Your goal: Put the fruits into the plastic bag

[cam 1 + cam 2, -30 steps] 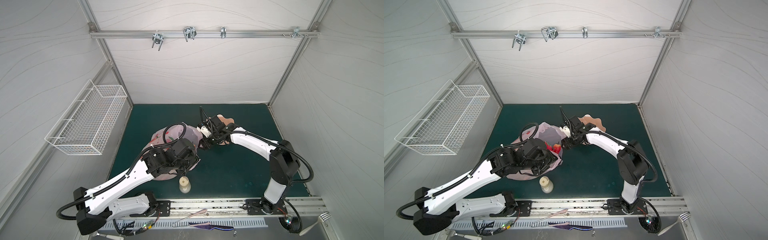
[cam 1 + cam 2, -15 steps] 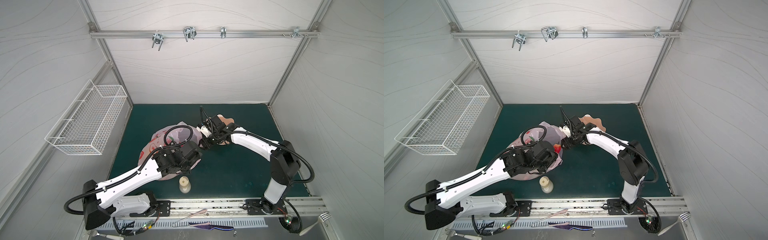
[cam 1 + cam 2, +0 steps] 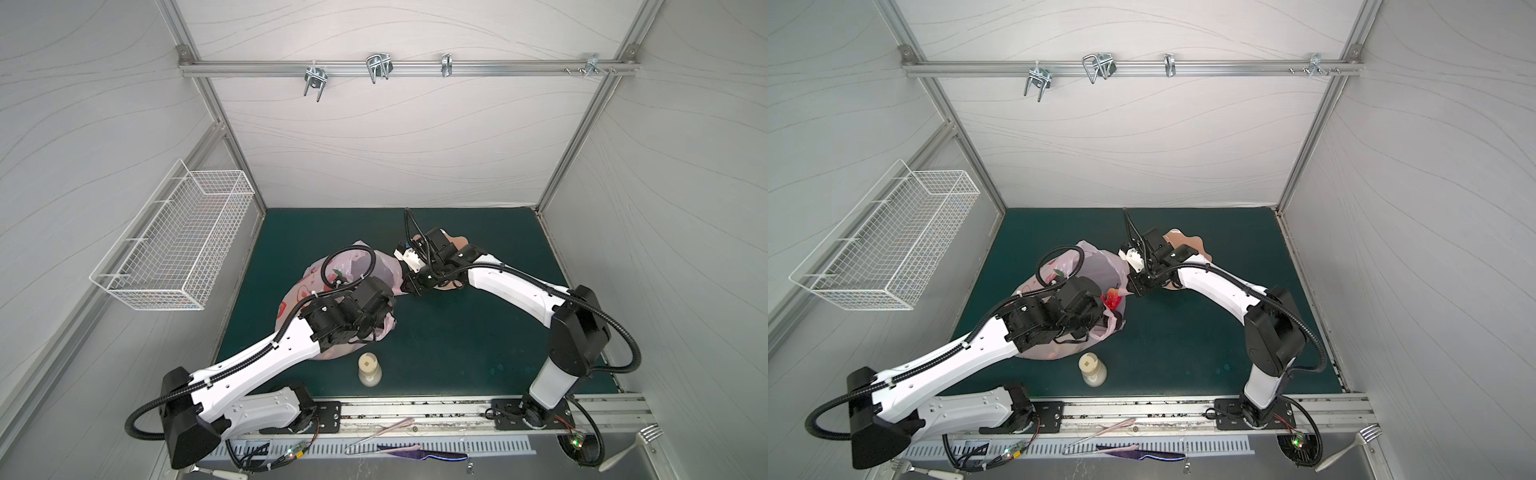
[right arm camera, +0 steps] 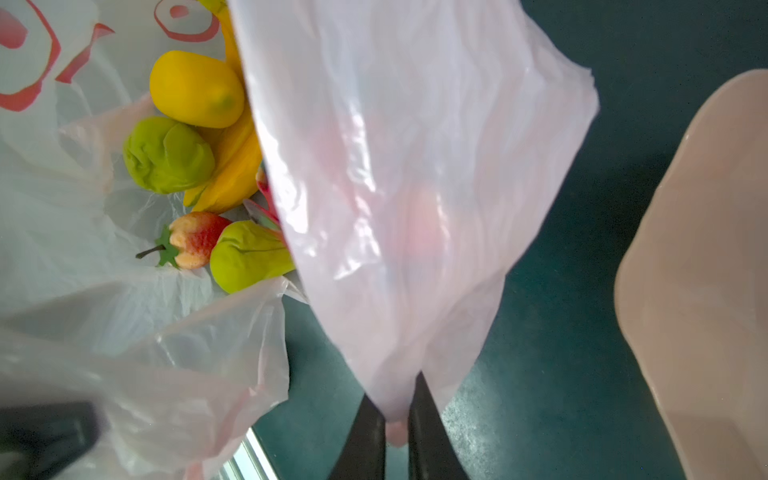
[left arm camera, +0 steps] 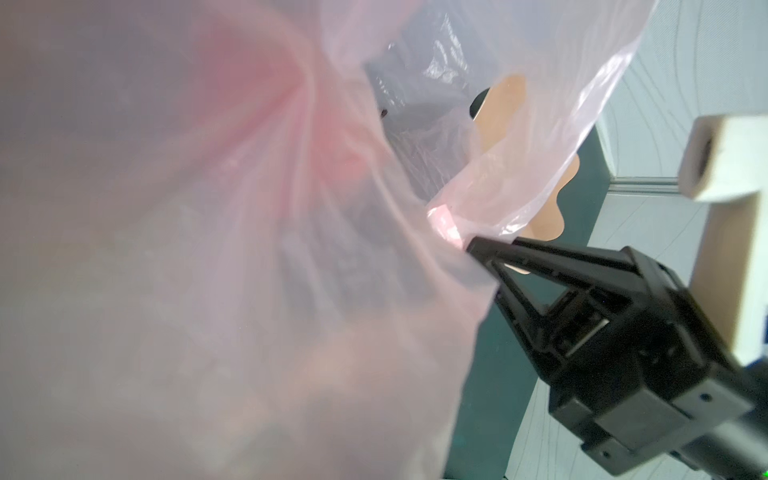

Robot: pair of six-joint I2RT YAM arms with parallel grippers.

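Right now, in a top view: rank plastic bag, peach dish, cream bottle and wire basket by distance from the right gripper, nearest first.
1. plastic bag: pinched by the right gripper
2. peach dish: beneath its wrist
3. cream bottle: front of mat
4. wire basket: left wall

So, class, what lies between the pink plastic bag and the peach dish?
Bare green mat separates the plastic bag from the peach dish in the right wrist view; in both top views the right arm covers that stretch.

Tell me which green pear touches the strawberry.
The yellower pear, pressed against the strawberry; the greener pear lies apart from it, by the lemon.
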